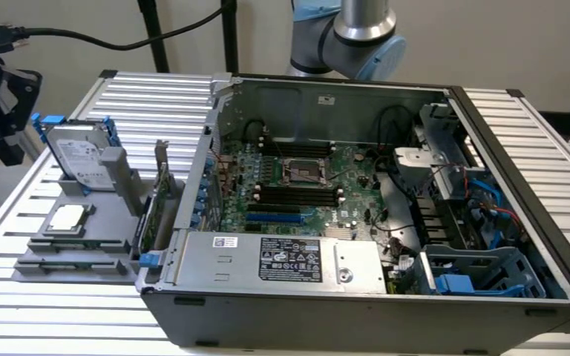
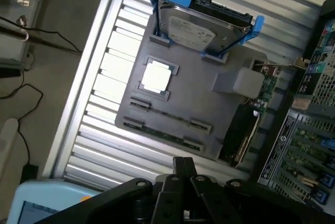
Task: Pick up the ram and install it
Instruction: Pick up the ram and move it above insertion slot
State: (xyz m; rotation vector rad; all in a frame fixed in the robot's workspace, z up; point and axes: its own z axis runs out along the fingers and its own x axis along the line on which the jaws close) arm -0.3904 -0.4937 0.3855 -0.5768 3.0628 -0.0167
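- Gripper (image 2: pixel 183 163): jaws pressed together, pinching nothing. It hangs high over the counter (image 1: pixel 522 126), off the tray's edge on the ram's side and well apart from every part.
- Ram (image 2: pixel 163 134): stands on edge in the tray (image 2: pixel 193 98), in the slot row farthest from the drive (image 2: pixel 194 28). Judged reason: on edge, its long upper edge is free for a pinch, and the end clips fix its spot. It has not been picked up.
- Other tray parts: the drive leans in its blue frame. A chip (image 2: pixel 156 76) lies flat in a recess between drive and ram. A card (image 2: pixel 268 90) stands on edge at the side nearest the case. Each has its own seat, so none crowds the ram.
- Case (image 1: pixel 364 315): lies on its side just beside the tray, panel off, board (image 1: pixel 349 167) facing up. Judged reason: this opens the sockets (image 1: pixel 295 194) to an approach from above.
- Sockets: long black ones beside the processor seat. All look empty.
- Task standing: neither step done, judging from the ram in its slot and the empty jaws.
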